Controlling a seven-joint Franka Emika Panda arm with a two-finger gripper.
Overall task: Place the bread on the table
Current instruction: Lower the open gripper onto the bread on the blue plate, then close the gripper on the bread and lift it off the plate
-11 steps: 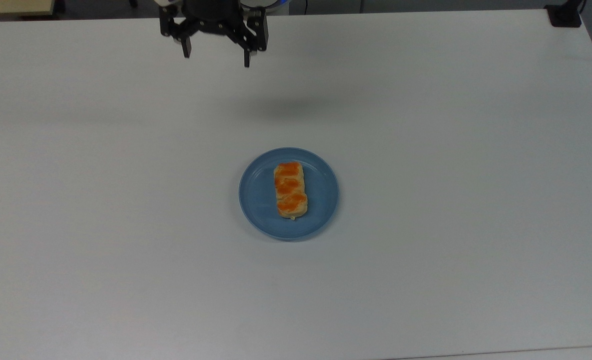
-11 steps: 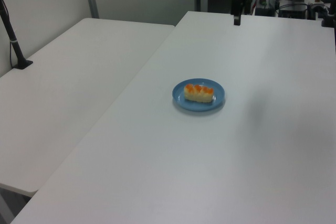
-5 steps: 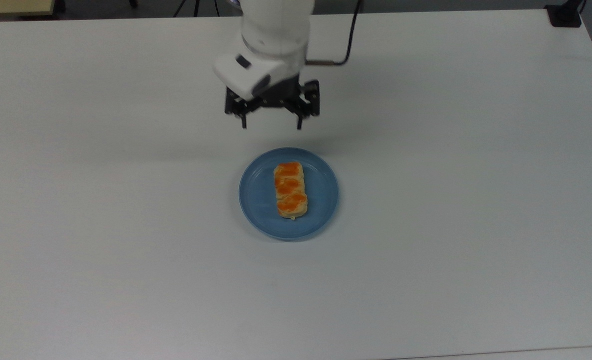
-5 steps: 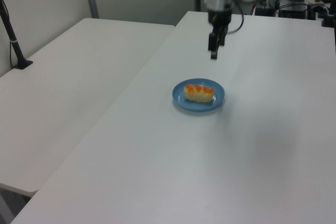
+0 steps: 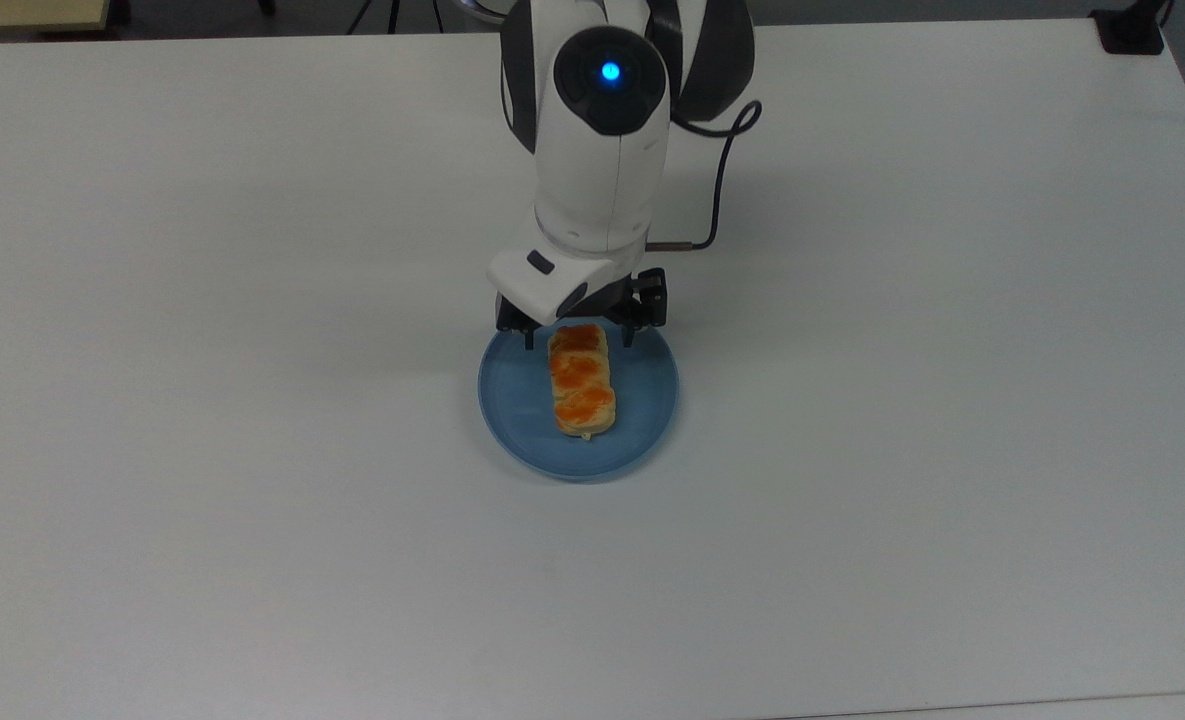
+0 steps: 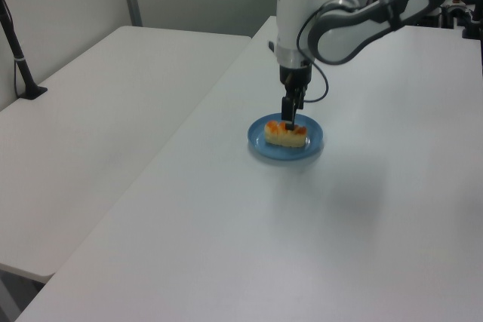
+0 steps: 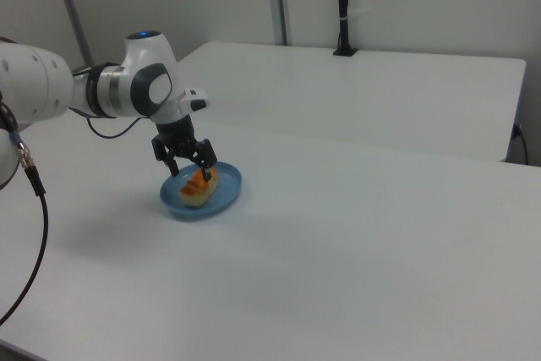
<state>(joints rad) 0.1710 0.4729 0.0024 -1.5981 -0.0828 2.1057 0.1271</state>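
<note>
Task barely started: bread (image 5: 582, 379) sits on the blue plate (image 5: 522, 400) mid-bench (image 5: 952, 450), pincer (image 5: 579, 341) open and empty straddling the loaf's far end; grasp, lift and placing on bare bench all remain.

Bright, even light; faint soft shadows

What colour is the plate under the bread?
Blue plate, clearest in the top view.

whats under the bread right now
The bread lies on a round blue plate, which sits on the white table. The plate's middle is covered by the bread.
</note>
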